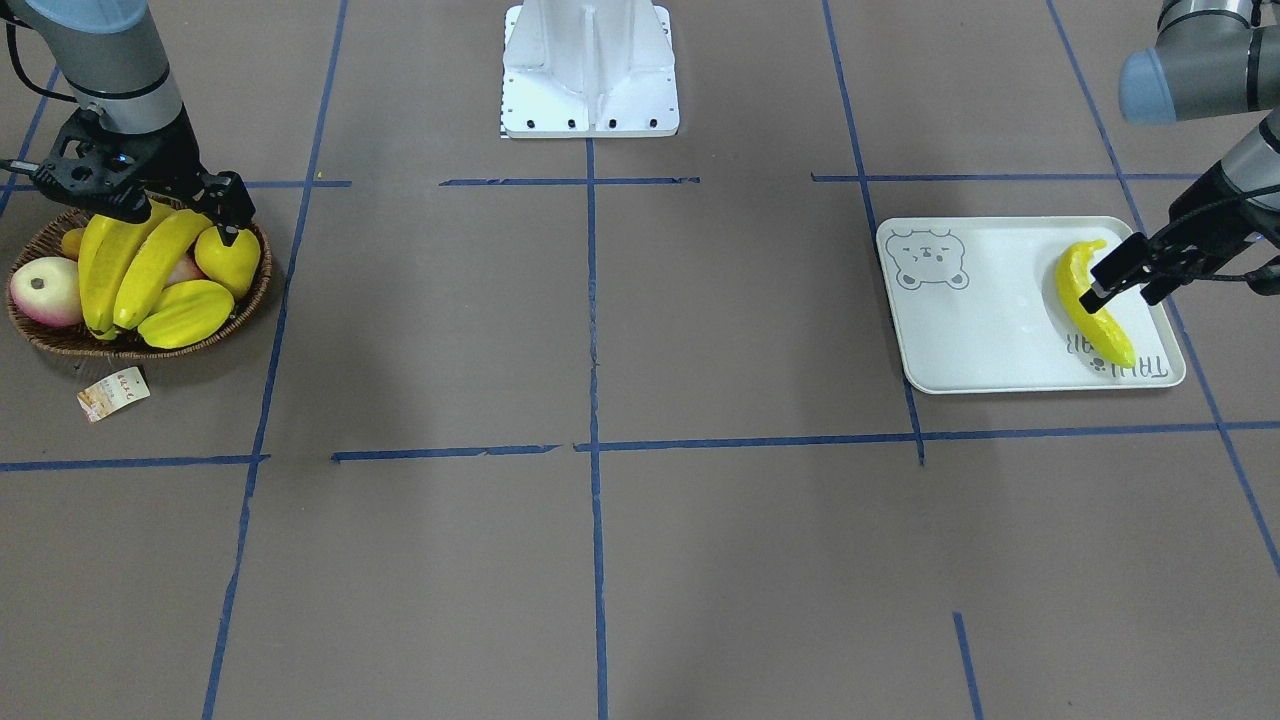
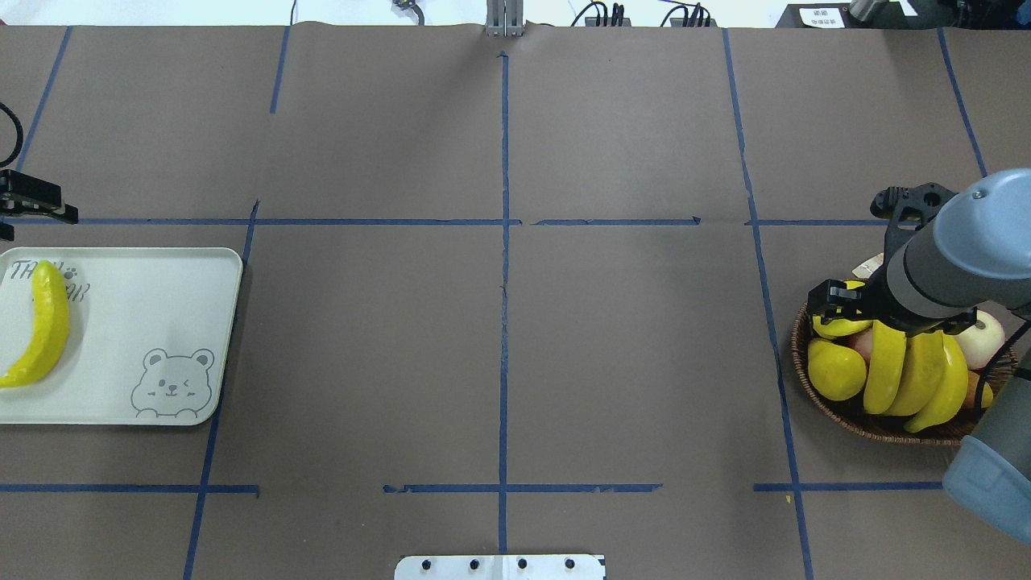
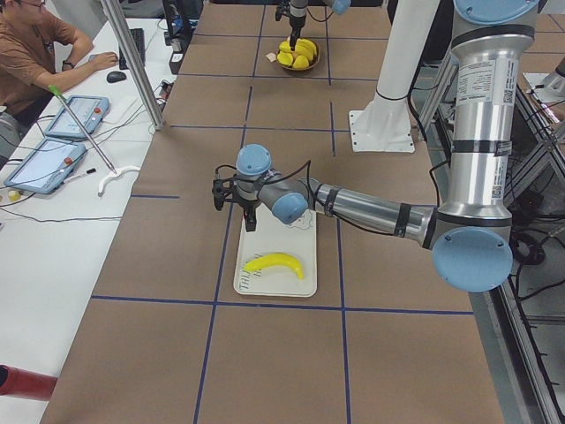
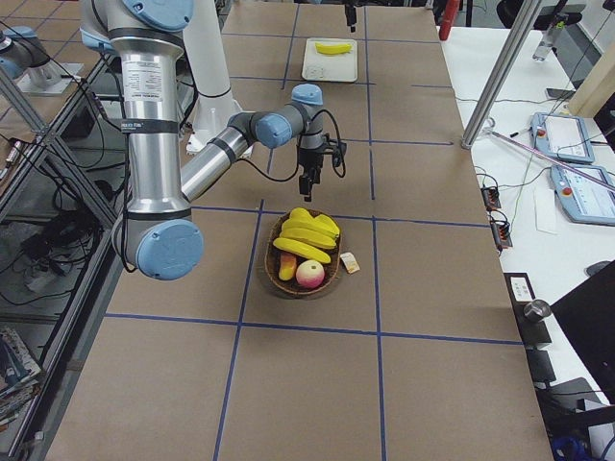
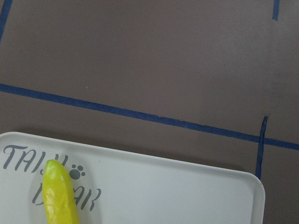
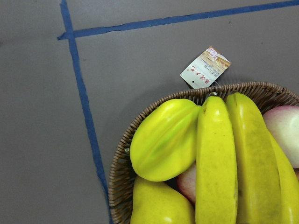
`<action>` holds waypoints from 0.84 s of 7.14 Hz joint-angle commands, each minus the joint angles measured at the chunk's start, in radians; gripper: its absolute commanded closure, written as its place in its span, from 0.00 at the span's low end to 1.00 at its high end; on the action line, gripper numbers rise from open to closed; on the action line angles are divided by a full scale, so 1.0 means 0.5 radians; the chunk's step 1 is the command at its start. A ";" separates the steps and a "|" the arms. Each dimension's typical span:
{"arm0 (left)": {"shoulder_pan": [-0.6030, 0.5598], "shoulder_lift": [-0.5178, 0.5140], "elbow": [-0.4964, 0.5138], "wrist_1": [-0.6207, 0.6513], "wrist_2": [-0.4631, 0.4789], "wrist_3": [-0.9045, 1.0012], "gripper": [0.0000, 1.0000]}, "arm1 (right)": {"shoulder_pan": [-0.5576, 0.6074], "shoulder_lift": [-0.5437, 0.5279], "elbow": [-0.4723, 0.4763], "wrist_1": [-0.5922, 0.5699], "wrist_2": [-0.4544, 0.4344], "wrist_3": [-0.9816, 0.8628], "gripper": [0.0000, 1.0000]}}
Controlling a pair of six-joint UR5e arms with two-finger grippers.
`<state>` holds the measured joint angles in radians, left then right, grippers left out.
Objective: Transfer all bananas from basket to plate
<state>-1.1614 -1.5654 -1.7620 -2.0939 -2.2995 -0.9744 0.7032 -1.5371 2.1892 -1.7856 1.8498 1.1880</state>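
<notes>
Left fingers [image 1: 1108,272]: apart, holding nothing, poised high up, clear of one banana [image 1: 1092,312]. This banana lies flat on the plate [image 1: 985,335], along the short side that carries the lettering. The side view from the robot's left shows the fingers clear of the fruit, so I read it as set down and let go. The left wrist camera sees only the banana's tip, a plate corner and bare counter [image 1: 750,560]. Right fingers [image 1: 228,210]: over the basket [image 1: 55,345], low above the bananas in the basket [image 2: 918,379]. The tips are apart, and no fruit looks lifted. Basket contents in the overhead view: three bananas lying side by side. Beside them are a ridged starfruit [image 1: 185,312], a pear [image 1: 228,262] and a pink-and-white round fruit [image 1: 45,290]. A paper tag [image 1: 113,392] lies on the counter just beside the basket. Basket and plate sit well apart, at opposite ends of the counter. Progress, by my estimate: one banana delivered and three left, so about a quarter done. Each remaining banana has to be picked out without dragging the other fruit along, then carried the length of the counter. There is ample bare plate next to the first one.
</notes>
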 commanded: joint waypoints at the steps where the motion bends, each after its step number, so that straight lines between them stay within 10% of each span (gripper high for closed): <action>1: 0.010 -0.014 -0.001 -0.003 0.000 -0.030 0.01 | -0.035 0.006 -0.144 0.003 -0.021 0.002 0.00; 6: 0.013 -0.014 -0.007 -0.006 0.000 -0.030 0.01 | -0.029 -0.094 -0.148 -0.018 -0.042 0.032 0.19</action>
<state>-1.1552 -1.5723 -1.7642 -2.0958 -2.2994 -0.9894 0.6884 -1.5620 2.1141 -1.7929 1.8341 1.2027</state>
